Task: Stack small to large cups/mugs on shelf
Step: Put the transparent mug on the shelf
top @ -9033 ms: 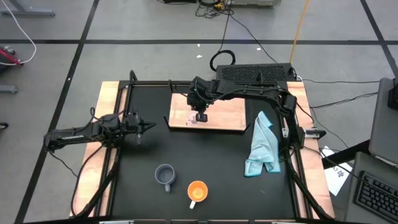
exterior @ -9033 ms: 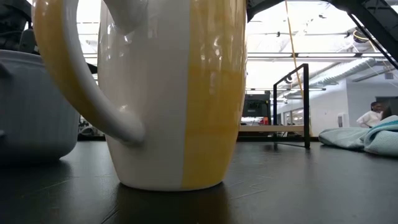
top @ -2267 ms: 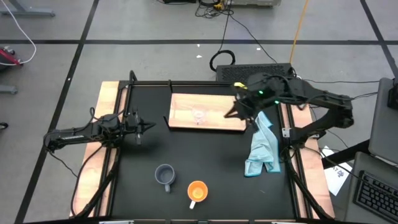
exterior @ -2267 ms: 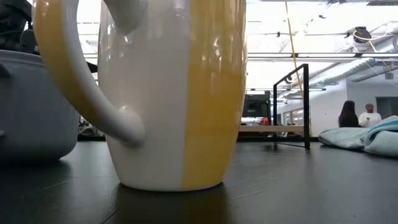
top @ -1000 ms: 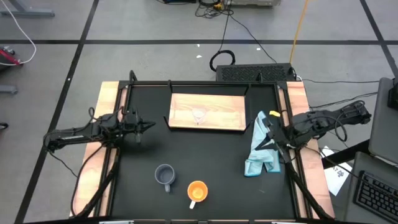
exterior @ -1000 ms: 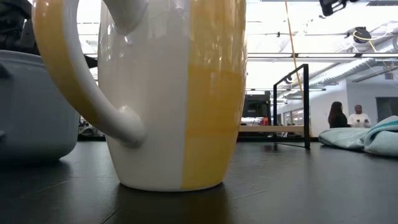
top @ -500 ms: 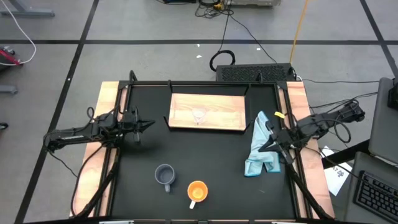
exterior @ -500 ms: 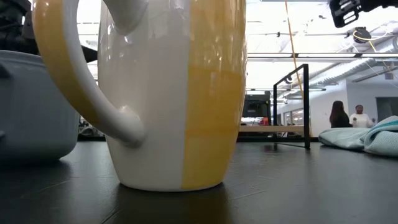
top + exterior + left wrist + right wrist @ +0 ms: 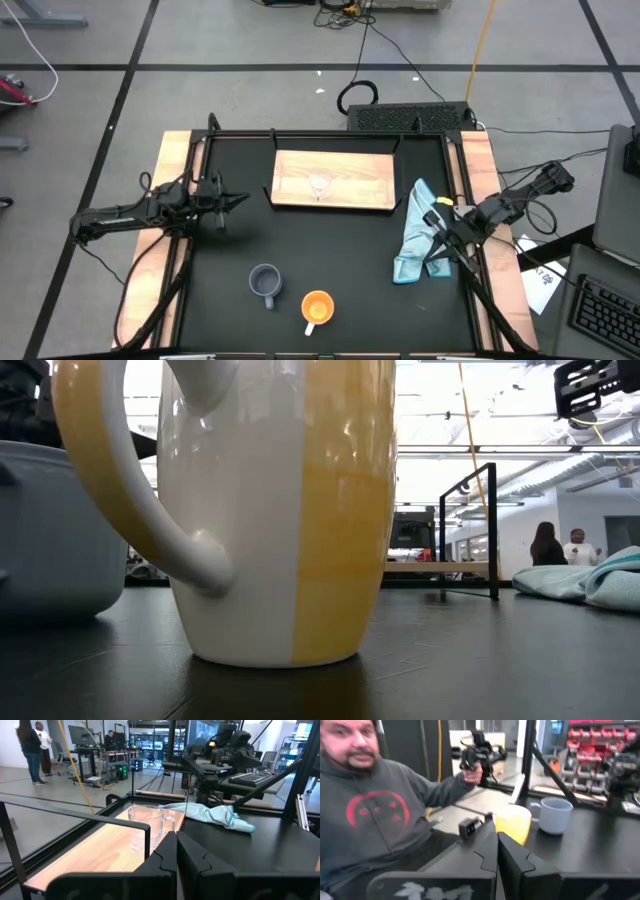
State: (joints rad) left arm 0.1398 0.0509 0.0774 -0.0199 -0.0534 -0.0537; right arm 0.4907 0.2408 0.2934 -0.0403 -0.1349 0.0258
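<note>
The clear glass cup [image 9: 320,186] [image 9: 147,827] stands upright on the light-wood shelf [image 9: 365,180] at the table's far side. The blue-grey mug [image 9: 265,282] [image 9: 554,814] and the orange mug with a white handle [image 9: 317,308] [image 9: 270,510] stand side by side on the black table near its front edge. My left gripper [image 9: 238,201] [image 9: 176,845] hovers shut at the table's left side, pointing toward the shelf. My right gripper [image 9: 425,250] [image 9: 497,845] is shut, empty, high above the cloth at the right side.
A light-blue cloth [image 9: 420,235] [image 9: 210,814] lies crumpled on the table's right part, beside the shelf. A black metal frame [image 9: 330,135] rims the table. A person in a grey hoodie [image 9: 380,810] sits beyond the table's near edge; other people stand far off in the room.
My right gripper has sunk and swung toward the table's near edge above the cloth, its arm drawing back toward the right edge; it stays shut and empty. The cups and the cloth have kept their places.
</note>
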